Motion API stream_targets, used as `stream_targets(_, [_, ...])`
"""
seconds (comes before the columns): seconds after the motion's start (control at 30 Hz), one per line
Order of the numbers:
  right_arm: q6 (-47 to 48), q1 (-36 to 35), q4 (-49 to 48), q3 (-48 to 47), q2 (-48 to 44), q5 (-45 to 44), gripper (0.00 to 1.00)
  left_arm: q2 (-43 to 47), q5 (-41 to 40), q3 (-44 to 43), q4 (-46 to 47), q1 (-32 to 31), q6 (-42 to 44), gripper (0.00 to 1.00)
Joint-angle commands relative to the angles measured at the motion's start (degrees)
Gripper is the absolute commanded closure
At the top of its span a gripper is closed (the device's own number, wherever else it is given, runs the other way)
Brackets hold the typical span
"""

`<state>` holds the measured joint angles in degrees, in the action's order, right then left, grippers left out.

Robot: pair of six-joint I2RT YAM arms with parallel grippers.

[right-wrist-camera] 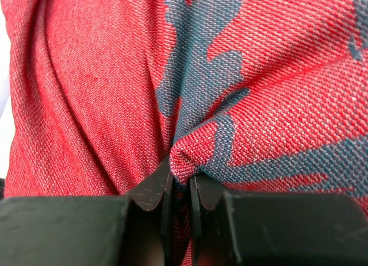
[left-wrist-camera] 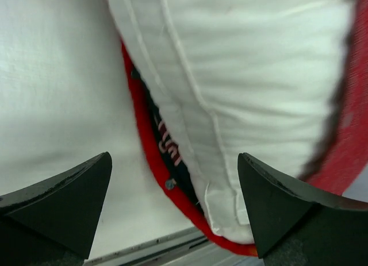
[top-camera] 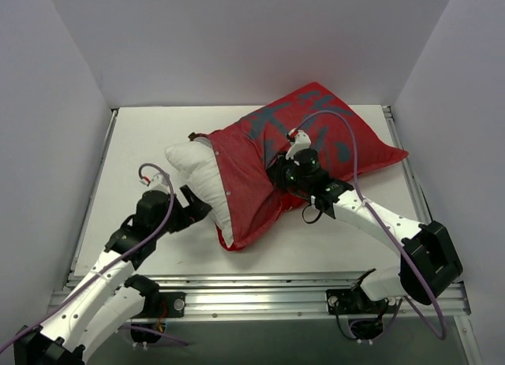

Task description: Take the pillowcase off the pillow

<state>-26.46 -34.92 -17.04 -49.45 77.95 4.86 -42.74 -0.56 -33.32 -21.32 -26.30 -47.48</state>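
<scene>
pillow (top-camera: 193, 169) half in pillowcase (top-camera: 246, 184) — sticking out left, on table (top-camera: 142, 136)

This is a robot test cell in a lab rather than a lived-in room. A flat white table (top-camera: 142, 144) is boxed in on 3 sides by plain pale panels: a back wall (top-camera: 252, 42), a left wall (top-camera: 47, 144) and a right wall (top-camera: 465, 105). A slotted aluminium rail (top-camera: 260, 302) runs along the near edge. Bolted to it are 2 robot arms, the left arm (top-camera: 95, 292) and the right arm (top-camera: 377, 218), each trailing a purple cable (top-camera: 353, 156).
</scene>
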Motion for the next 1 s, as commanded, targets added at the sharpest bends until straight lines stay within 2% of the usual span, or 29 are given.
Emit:
stream_targets(0.0, [4.4,0.6,-3.6,-2.8,2.4,3.0,1.0,2.6,7.4,3.5,8.1,-0.1,-6.6,0.0])
stream_targets(0.1, [4.6,0.6,-3.8,-3.3,3.2,4.1,1.0,1.4,10.8,8.2,16.2,-0.1,-8.6,0.0])
stream_targets(0.3, [4.7,0.6,-3.7,-3.5,3.5,5.0,1.0,0.7,14.6,12.7,26.5,-0.2,-11.0,0.0])
stream_targets(0.43, [4.7,0.6,-3.9,-3.9,4.0,6.0,1.0,0.0,14.5,14.5,29.3,-0.4,-12.6,0.0])
stream_targets(0.7, [3.8,0.6,-5.2,-3.8,3.8,8.5,1.0,-6.8,15.5,14.2,34.6,-2.5,-13.3,0.0])
stream_targets(0.87, [3.6,0.6,-5.0,-4.2,3.6,9.0,1.0,-8.1,13.1,14.1,33.9,-5.3,-14.1,0.0])
stream_targets(0.9, [3.5,0.6,-5.0,-4.3,3.6,8.9,1.0,-8.2,12.4,14.1,34.0,-5.9,-14.0,0.01])
stream_targets(0.97, [3.3,0.6,-5.0,-4.3,3.7,8.9,1.0,-9.1,11.8,14.1,34.1,-6.6,-14.2,0.12])
